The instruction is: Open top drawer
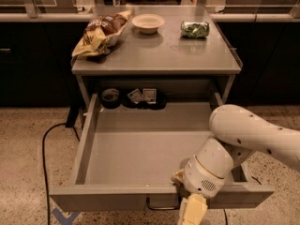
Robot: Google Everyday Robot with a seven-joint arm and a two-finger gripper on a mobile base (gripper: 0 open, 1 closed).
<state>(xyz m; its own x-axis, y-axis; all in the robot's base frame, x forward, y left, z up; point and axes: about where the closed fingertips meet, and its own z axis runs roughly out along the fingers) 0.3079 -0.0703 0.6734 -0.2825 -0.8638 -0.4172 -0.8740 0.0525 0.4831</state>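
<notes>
With the top drawer [140, 149] already far out and the gripper [192, 212] at its front beside the handle [161, 205], hold unclear, more pulling could drag it off its runners.

No word, brand or number can be read anywhere; the yellow and brown bag [101, 32] on the worktop [159, 55] carries print, but its letters cannot be made out; the green can [195, 29] beside the far right edge shows no legible label; two small pale cards [143, 95] at the back of the top drawer [140, 144] bear dark marks too small to tell; a blue mark [63, 215] lies on the floor at the lower left, its shape cut off by the edge; the end effector [192, 211], unmarked, hangs just in front of the drawer's front panel, beside the handle [161, 204].
</notes>
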